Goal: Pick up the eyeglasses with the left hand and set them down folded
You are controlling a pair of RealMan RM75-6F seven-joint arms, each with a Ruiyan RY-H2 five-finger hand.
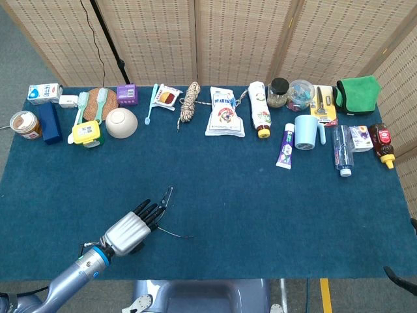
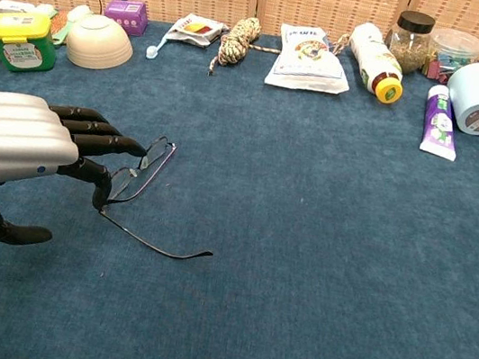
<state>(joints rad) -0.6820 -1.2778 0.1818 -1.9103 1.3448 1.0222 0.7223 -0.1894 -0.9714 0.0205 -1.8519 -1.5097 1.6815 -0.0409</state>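
With your left hand (image 2: 17, 144) low over the cloth, fingers (image 2: 105, 133) spread and empty, fingertips reach the eyeglasses (image 2: 138, 184), one temple unfolded.

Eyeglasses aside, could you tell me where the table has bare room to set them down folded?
Bare cloth spreads right of the eyeglasses and left robot hand, up to the toothpaste tube. The back row, bowl to mug, is crowded.
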